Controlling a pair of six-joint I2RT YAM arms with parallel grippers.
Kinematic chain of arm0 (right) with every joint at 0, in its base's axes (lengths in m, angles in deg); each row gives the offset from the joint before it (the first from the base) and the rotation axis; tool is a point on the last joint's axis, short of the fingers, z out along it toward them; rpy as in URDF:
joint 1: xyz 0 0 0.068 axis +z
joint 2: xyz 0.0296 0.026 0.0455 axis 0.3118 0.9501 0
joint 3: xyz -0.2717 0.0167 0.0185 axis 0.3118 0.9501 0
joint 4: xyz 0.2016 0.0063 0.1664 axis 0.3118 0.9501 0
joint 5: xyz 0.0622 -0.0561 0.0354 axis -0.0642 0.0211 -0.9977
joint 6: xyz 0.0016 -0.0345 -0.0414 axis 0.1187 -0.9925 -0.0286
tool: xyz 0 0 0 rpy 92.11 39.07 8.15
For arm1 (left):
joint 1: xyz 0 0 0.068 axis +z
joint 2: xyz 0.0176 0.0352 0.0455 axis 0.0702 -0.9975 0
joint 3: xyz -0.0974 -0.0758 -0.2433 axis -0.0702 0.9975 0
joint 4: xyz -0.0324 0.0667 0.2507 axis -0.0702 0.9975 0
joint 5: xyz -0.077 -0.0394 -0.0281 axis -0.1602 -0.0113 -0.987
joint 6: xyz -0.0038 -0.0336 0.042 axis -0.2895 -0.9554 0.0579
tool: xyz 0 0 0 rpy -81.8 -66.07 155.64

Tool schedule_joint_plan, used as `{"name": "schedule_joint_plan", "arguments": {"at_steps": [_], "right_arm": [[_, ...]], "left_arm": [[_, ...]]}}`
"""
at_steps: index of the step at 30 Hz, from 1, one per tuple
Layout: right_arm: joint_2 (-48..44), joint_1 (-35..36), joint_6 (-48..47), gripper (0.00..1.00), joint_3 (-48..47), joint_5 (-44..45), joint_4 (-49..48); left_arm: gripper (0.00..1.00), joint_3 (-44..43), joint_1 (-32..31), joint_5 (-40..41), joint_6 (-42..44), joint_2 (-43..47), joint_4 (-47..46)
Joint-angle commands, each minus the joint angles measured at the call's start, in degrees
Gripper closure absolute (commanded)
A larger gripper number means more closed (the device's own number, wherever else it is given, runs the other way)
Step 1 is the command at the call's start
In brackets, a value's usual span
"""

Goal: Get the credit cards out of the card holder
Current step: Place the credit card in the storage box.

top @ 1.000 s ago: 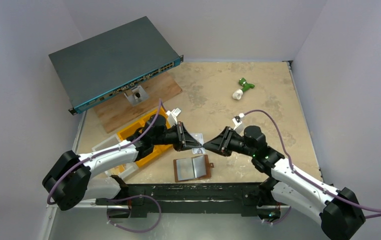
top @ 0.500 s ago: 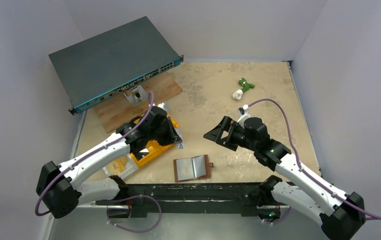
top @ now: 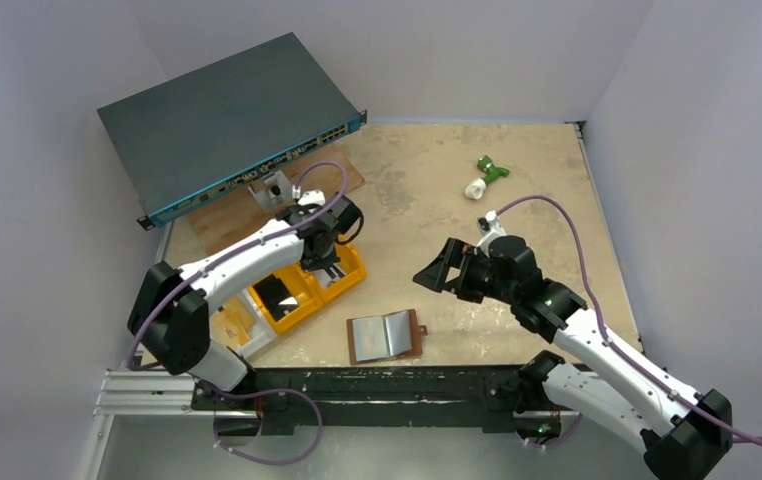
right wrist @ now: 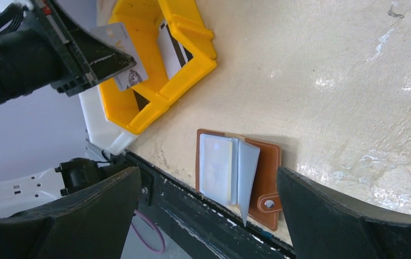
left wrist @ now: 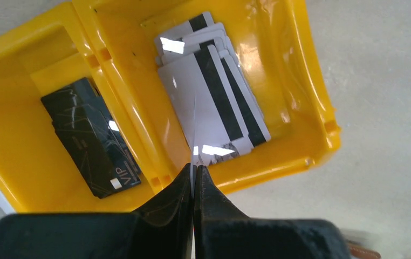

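Note:
The brown card holder [top: 387, 335] lies open near the table's front edge, its pale sleeves facing up [right wrist: 238, 172]. My left gripper [top: 323, 262] is shut on a credit card [right wrist: 123, 48]. In the left wrist view that card [left wrist: 194, 140] shows edge-on between the tips of the gripper [left wrist: 194, 170], above the right compartment of the yellow bin [left wrist: 322, 108]. Several pale striped cards [left wrist: 214, 102] lie in that compartment. My right gripper [top: 435, 275] hangs open above the table, up and to the right of the holder, empty [right wrist: 207, 172].
Black VIP cards [left wrist: 90, 135] fill the bin's other compartment. A white tray [top: 227, 325] sits to the left of the bin. A network switch [top: 227, 120] rests on a wooden board [top: 217, 235] at the back left. A green and white object [top: 484, 177] lies at the back right.
The grippers met at the card in mid-table. My right gripper opened and drew back. My left arm carried the card back and left over the yellow bin.

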Motion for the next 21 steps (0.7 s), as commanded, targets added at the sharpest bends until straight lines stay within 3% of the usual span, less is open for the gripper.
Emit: {"name": "schedule_joint_plan", "arguments": {"at_steps": [1, 10, 15, 21], "right_arm": [[-1.74, -0.21, -2.45, 0.01, -2.04, 1.12, 1.36], [-1.3, -0.21, -3.88, 0.01, -3.12, 0.67, 3.67], [-0.99, -0.21, -4.81, 0.01, -3.41, 0.88, 4.66], [1.08, -0.06, -7.09, 0.01, -5.08, 2.51, 5.58]], "left_arm": [[1.0, -3.97, 1.56, 4.65, 1.41, -3.93, 1.43], [0.98, -4.84, 1.82, 3.51, -0.77, -9.15, 1.05], [0.7, -3.52, 1.81, 2.13, -0.72, -7.57, -0.1], [0.51, -2.46, 1.8, -0.65, 2.37, -3.76, -2.05]]}}
